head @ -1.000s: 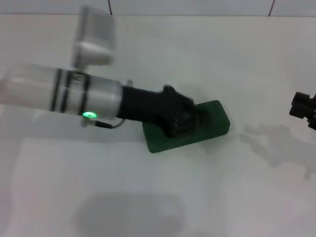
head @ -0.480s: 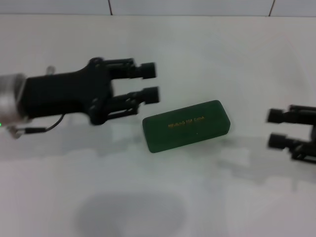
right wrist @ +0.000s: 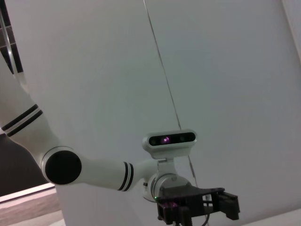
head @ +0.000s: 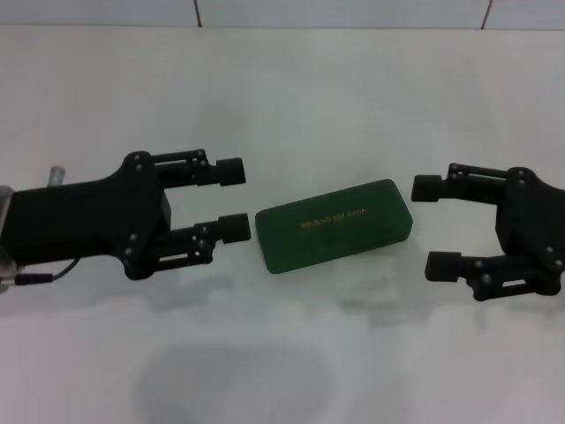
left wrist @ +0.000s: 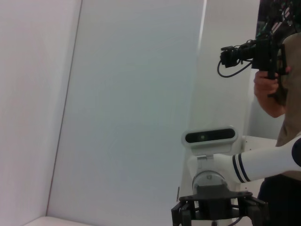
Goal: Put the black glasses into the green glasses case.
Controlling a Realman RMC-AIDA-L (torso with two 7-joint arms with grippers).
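Note:
The green glasses case [head: 336,225] lies shut on the white table, its lid with gold lettering facing up. The black glasses are out of view. My left gripper [head: 233,200] hovers just left of the case, open, its fingers pointing at the case's left end with nothing between them. My right gripper [head: 432,226] is just right of the case, open and empty, facing the left one. The left wrist view shows the right arm's gripper [left wrist: 218,212] far off. The right wrist view shows the left arm's gripper [right wrist: 197,205] far off.
The white table [head: 291,79] meets a tiled wall along its far edge. In the left wrist view, a person holding a black camera [left wrist: 251,52] stands behind the right arm.
The left gripper pulled back off the case to its left and now sits level, open. The right gripper came in from the right edge toward the case. The case stayed shut and still.

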